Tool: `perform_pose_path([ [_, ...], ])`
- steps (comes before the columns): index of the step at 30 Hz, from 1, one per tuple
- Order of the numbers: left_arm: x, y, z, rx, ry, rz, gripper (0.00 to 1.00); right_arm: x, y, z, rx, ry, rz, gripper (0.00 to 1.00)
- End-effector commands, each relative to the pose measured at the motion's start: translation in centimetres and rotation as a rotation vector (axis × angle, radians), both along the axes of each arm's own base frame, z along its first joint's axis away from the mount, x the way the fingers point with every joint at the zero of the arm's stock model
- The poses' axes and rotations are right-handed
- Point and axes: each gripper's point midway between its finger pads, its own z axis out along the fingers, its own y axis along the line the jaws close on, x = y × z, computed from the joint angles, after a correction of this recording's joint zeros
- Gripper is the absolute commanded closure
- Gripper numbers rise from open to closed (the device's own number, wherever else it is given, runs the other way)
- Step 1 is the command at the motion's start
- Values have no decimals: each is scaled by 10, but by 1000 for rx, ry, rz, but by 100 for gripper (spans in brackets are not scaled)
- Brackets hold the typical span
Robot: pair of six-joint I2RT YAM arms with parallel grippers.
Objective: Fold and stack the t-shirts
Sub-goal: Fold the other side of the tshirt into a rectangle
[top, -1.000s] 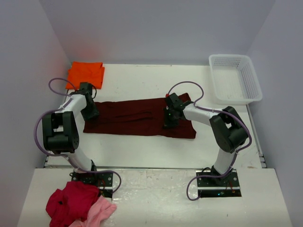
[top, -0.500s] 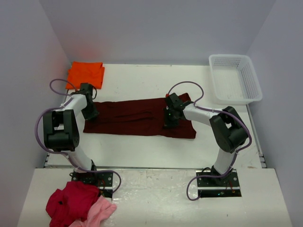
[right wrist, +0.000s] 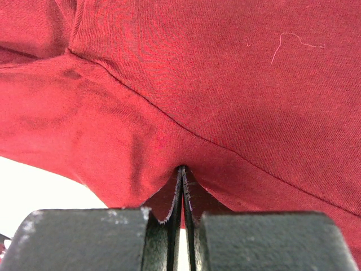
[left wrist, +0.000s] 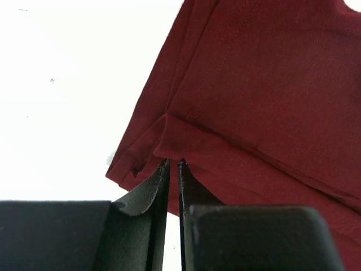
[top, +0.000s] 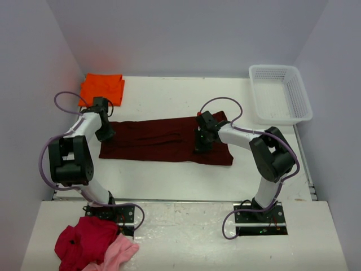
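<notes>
Crimson-red garment [top: 82, 241] lies crumpled at the near left, on the ledge beside the left arm's base, with a light pink garment [top: 118, 253] touching its right side.

Past the bases, on the white table [top: 169, 180], the maroon t-shirt [top: 158, 140] stretches flat as a long band from left to right, with layered folds running along its length. The left gripper [left wrist: 174, 162] sits at the shirt's left end. Its two dark fingers are drawn almost together, only a thin slit between them, and their tips hover just above the folded edge of the cloth. The right gripper [right wrist: 181, 168] is over the right part of the same shirt, near its near edge. Its fingers are pressed together on a small pinch of fabric, and creases fan away from that spot.

Farther back, the orange t-shirt [top: 102, 87] rests folded in the far left corner, well apart from the maroon one. A white mesh basket [top: 280, 93] stands in the far right corner.
</notes>
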Motion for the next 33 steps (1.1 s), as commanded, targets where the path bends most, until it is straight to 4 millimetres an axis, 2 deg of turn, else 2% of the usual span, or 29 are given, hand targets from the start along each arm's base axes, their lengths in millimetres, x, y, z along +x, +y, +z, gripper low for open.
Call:
perform_pose_path([
  [1,-4,-2,10,-18,-27,-4,88,2,8,-4,21,2,16,100],
  [2,-7,-7,11,-43,-38,-12,84,1,8,-5,20,5,17,100],
  [3,-7,-9,12,-51,-47,-14,67,2,9,-4,21,1,16,100],
  [5,-9,-8,14,-45,-60,-4,50,1,9,-3,22,1,18,100],
  [7,-10,-6,13,-37,-51,2,50,1,9,-3,21,0,19,100],
  [17,4,8,4,11,-26,58,53,-1,9,0,27,-6,27,100],
  [25,18,19,-6,25,-11,71,54,-3,9,-6,26,10,32,100],
  [28,16,16,-12,0,2,70,59,-3,10,-7,28,10,31,100],
  [31,19,15,-11,-3,-15,62,68,-3,10,-9,24,17,30,100],
  [33,21,17,-10,-7,-18,61,82,-2,9,-9,22,15,27,100],
])
